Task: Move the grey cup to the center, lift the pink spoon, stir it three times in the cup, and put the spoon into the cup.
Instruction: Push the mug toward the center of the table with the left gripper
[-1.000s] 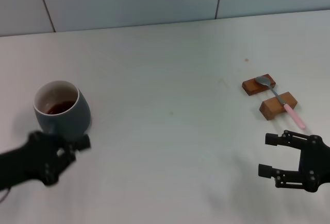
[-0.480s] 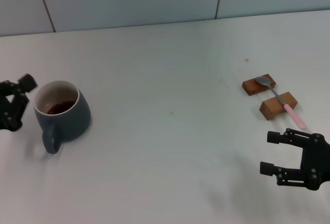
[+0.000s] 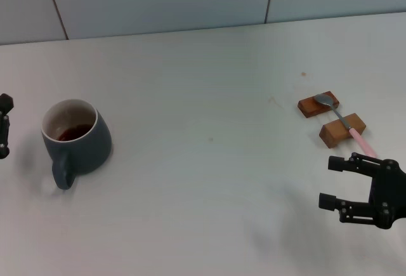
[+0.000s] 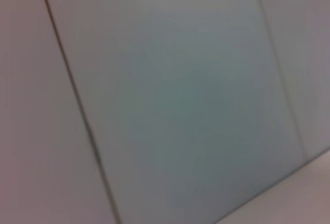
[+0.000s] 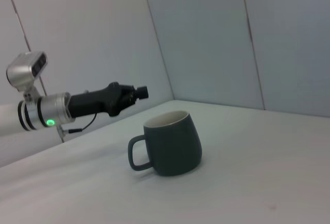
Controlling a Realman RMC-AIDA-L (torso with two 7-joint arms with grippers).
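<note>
Left tool [image 3: 4, 127] has pulled away from the grey cup [image 3: 76, 138]; I cannot tell its grip. Right tool [image 3: 338, 183], open, waits near the pink spoon [image 3: 346, 124]. Cup looks heavy, breakable; hold its handle.

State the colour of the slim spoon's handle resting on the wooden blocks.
Pale pink, on the slim metal-bowled spoon; the head view shows it best.
</note>
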